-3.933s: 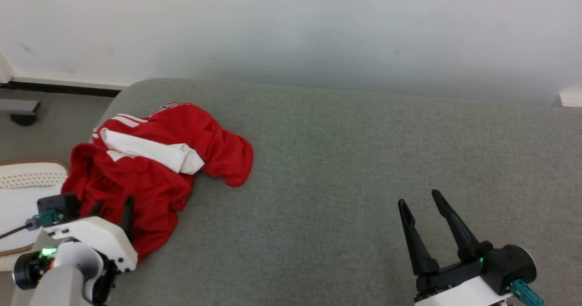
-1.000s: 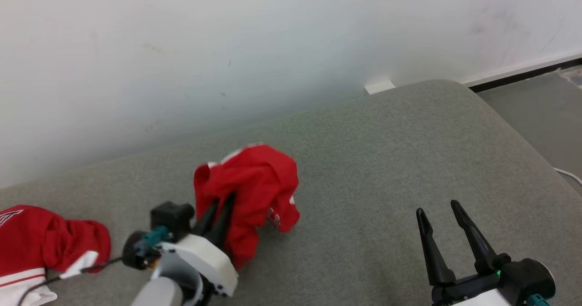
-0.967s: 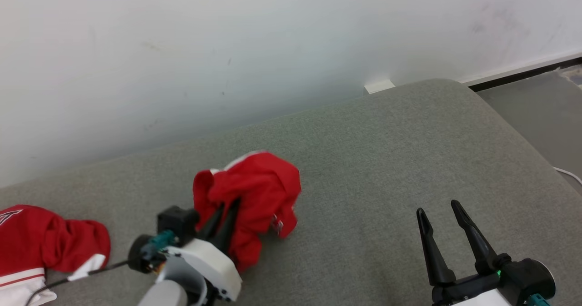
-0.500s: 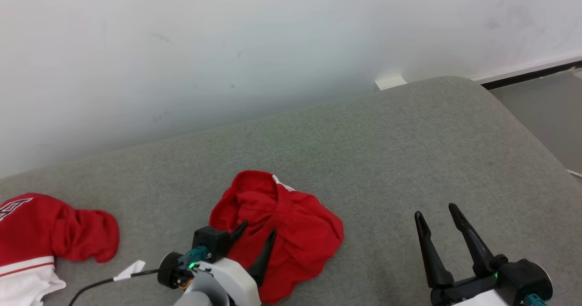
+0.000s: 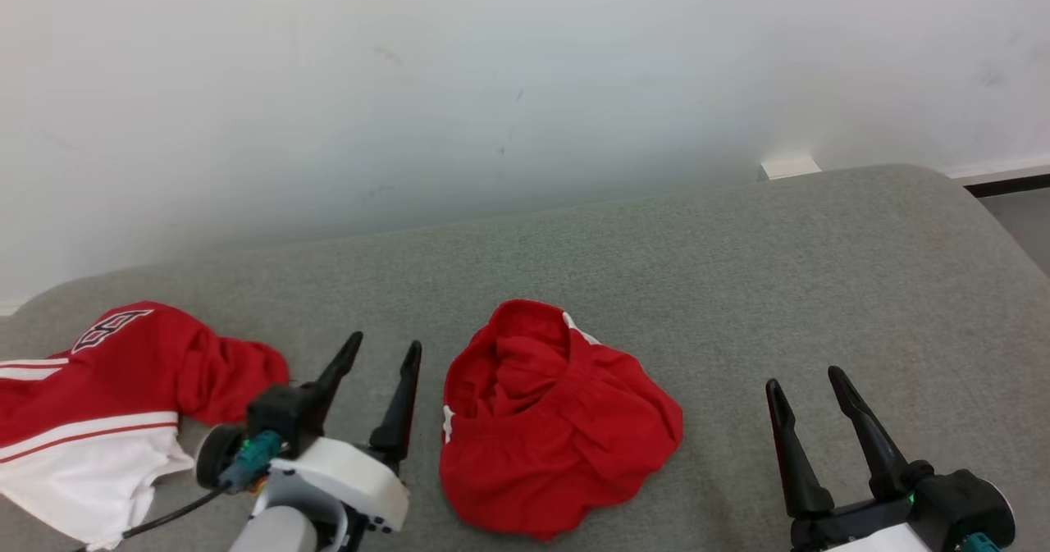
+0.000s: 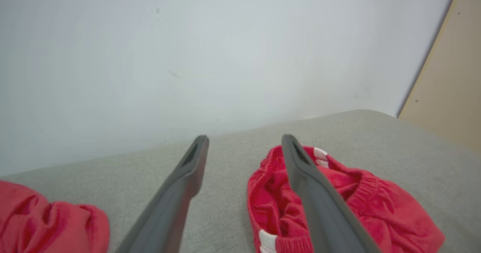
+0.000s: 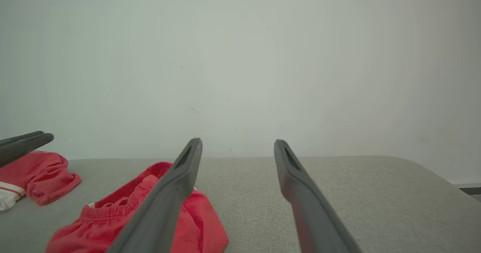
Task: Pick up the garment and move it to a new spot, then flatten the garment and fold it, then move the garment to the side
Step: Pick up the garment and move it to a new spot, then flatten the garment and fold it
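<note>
The garment point(image 5: 558, 421) is a crumpled pair of red shorts with an elastic waistband and small white trim. It lies on the grey cushioned surface point(image 5: 738, 273), near the front middle. My left gripper point(image 5: 384, 342) stands open just left of the garment, apart from it, with nothing between its fingers. The left wrist view shows the left gripper point(image 6: 245, 138) with the garment point(image 6: 338, 200) behind and right of its right finger. My right gripper point(image 5: 804, 377) is open and empty at the lower right. The right wrist view has the right gripper point(image 7: 238, 141) with the garment point(image 7: 101, 223) at lower left.
A second red and white garment point(image 5: 107, 404) lies bunched at the surface's left end, also in the left wrist view point(image 6: 49, 226) and the right wrist view point(image 7: 45, 170). A pale wall point(image 5: 492, 84) runs along the back. The surface rounds off at the right, with floor point(image 5: 1025, 216) beyond.
My left gripper has opened and let go of the garment, which now lies on the surface. The gripper has drawn back to its left. The head camera has also shifted.
</note>
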You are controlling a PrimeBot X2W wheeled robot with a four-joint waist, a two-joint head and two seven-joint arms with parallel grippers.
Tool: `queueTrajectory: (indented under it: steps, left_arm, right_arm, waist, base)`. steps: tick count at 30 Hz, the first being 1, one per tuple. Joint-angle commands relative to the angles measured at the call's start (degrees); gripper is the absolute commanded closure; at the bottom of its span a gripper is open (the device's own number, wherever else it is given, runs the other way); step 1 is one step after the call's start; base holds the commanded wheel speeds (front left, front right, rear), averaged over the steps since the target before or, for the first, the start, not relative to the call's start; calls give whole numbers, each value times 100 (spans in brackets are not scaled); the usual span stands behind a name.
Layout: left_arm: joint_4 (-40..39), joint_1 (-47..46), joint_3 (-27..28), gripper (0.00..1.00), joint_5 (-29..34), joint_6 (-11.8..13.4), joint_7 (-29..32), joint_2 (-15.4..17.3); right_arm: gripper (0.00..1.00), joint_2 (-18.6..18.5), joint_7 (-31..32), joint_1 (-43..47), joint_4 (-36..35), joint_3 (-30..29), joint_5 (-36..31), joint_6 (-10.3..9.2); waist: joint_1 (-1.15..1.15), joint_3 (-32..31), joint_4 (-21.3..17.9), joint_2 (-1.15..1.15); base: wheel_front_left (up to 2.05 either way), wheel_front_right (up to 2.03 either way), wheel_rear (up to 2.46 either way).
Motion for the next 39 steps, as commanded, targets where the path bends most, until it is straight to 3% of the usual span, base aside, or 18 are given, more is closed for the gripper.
queueTrajectory:
  steps: [1,8,20,39]
  left_arm:
    - [-206,170,139,0,25,69,-4,90]
    - [-1081,762,818,0,106,265,-5,155]
    - [-1480,1482,1302,0,374,157,-5,-104]
    - [-1759,1814,1767,0,670,-84,-6,-473]
  right_arm:
    - [0,-10,6,77,-23,-45,-10,2]
    - [0,-16,6,151,-103,-207,-81,2]
    - [0,-7,6,224,-177,-366,-119,2]
    - [0,-42,6,167,-123,-278,-43,2]
  waist:
    - [0,-9,93,0]
    - [0,-19,265,0]
    - [0,-19,280,0]
    - [0,-52,154,0]
  base:
    - [0,0,0]
    - [0,0,0]
    - [0,0,0]
    - [0,0,0]
